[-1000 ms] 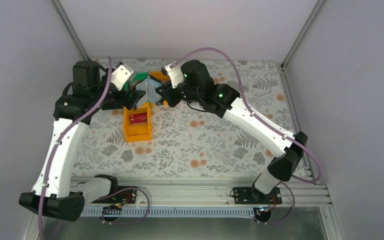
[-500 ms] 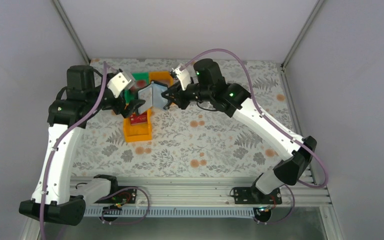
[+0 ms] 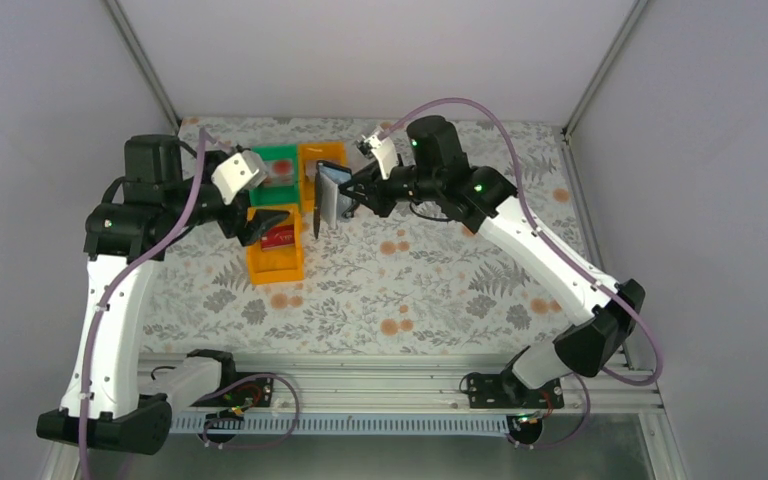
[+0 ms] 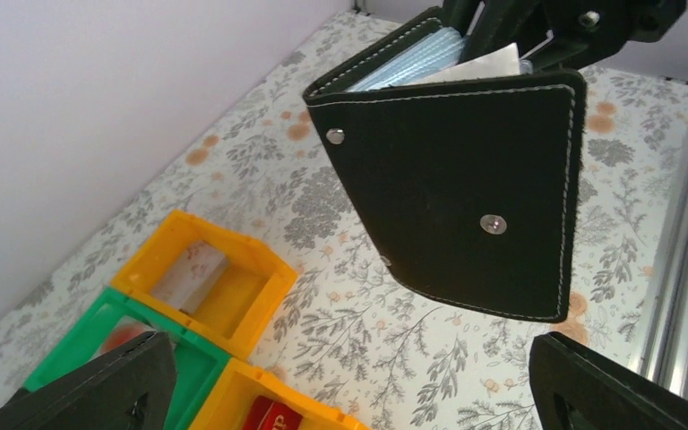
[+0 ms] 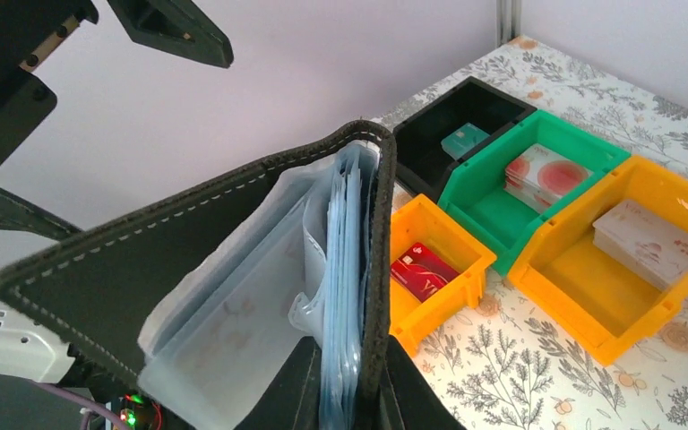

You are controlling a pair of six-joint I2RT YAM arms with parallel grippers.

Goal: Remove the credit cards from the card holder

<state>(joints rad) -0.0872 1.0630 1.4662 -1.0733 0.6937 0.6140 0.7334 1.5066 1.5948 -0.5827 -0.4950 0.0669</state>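
My right gripper [image 5: 345,376] is shut on one black flap and the pale blue sleeves of the card holder [image 5: 233,242], which it holds in the air, half open. From above, the card holder [image 3: 330,195] hangs edge-on beside the trays, with the right gripper [image 3: 352,200] to the right of it. My left gripper [image 3: 265,225] is open and holds nothing; it hovers over the near orange tray [image 3: 275,262]. A red credit card [image 3: 278,237] lies in that tray. In the left wrist view the card holder [image 4: 466,179] shows its black outside above the left gripper [image 4: 354,394].
A black tray [image 5: 430,125] holds a teal card [image 5: 464,137]. A green tray [image 5: 493,215] holds a whitish-and-red card [image 5: 546,170]. A larger orange tray [image 5: 591,313] holds a pale card [image 5: 649,237]. The trays cluster at the back left of the floral mat [image 3: 440,280].
The right arm has carried the card holder to the right, away from the left gripper, and turned it edge-on. The left gripper has moved slightly toward the front, still open.
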